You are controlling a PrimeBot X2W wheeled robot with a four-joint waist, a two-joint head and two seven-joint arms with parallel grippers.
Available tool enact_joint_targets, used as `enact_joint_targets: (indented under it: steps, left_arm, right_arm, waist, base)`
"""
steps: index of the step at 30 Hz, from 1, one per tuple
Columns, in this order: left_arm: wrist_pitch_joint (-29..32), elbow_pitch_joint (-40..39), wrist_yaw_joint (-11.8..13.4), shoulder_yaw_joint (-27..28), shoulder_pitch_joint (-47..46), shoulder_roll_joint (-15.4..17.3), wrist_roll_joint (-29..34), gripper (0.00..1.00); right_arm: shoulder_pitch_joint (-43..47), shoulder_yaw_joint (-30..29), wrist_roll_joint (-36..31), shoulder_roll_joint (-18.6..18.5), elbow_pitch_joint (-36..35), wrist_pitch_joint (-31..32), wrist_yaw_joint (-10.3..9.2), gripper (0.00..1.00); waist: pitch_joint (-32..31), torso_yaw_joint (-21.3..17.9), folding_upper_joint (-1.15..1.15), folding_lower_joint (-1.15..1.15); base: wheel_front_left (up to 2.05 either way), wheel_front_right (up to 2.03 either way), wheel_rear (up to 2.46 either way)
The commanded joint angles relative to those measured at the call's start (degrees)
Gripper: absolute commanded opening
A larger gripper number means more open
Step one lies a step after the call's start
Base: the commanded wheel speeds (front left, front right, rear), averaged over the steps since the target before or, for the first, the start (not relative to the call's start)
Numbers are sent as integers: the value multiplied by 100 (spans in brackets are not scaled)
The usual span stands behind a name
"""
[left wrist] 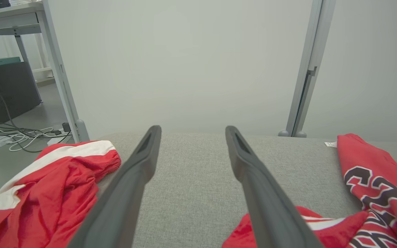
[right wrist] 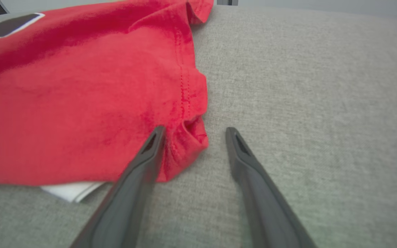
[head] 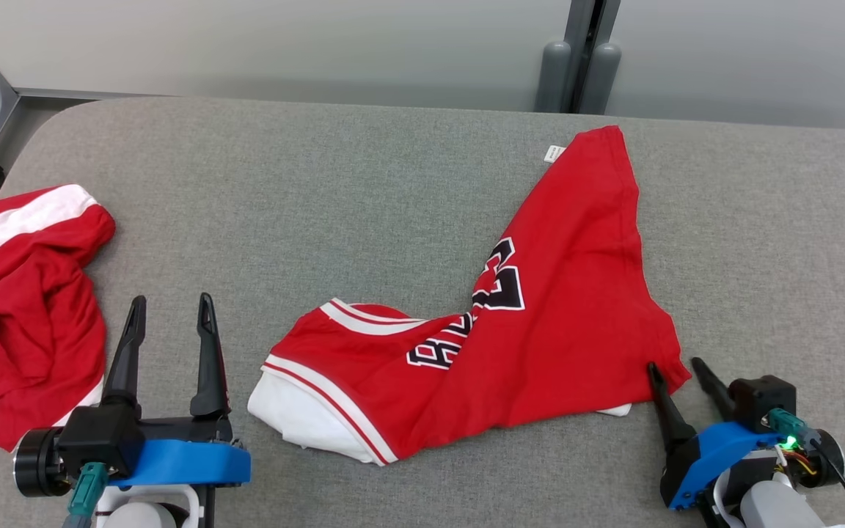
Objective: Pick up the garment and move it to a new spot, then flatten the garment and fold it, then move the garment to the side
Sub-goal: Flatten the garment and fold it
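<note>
Straddling the garment's (head: 540, 315) lower-right corner, the right gripper (head: 675, 364) has its jaws apart, nothing clamped. At lower left the left gripper (head: 172, 298) is spread too, empty. The garment sprawls rumpled toward the upper right of the table (head: 320, 183) — soft, light, limp — likely best pinched at that hemmed corner.

1. Red garment (head: 554, 293), a jersey with black white-edged lettering and white-striped trim; half-spread, folded over itself (white fabric shows at its left end).
2. Lies right of centre on the grey tabletop (head: 320, 205); one corner points toward the far edge.
</note>
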Motion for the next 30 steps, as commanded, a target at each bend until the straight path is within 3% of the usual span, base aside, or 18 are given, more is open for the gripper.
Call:
enact_joint_targets:
  steps: [1, 15, 22, 30]
  left_arm:
    - [-15, 3, 31, -34, -65, -2, -3, 100]
    - [-15, 33, 71, -42, 64, -2, -45, 100]
    - [-15, 44, 119, -16, 320, -2, -103, 100]
    - [-15, -4, 78, 79, 413, -2, -47, 100]
  right_arm:
    - [-14, 55, 18, 52, 94, -5, 1, 0]
    - [-839, 12, 236, -267, 60, -122, 1, 0]
    - [-160, -61, 591, -274, -429, -121, 0, 0]
    - [1014, -314, 931, -233, -1725, 161, 1, 0]
  waist:
    - [-15, -4, 0, -1]
    - [-252, -177, 0, -1]
    - [-505, -439, 0, -1]
    - [-575, -927, 0, -1]
  base:
    - [0, 0, 0]
    - [0, 0, 0]
    - [0, 0, 0]
    - [0, 0, 0]
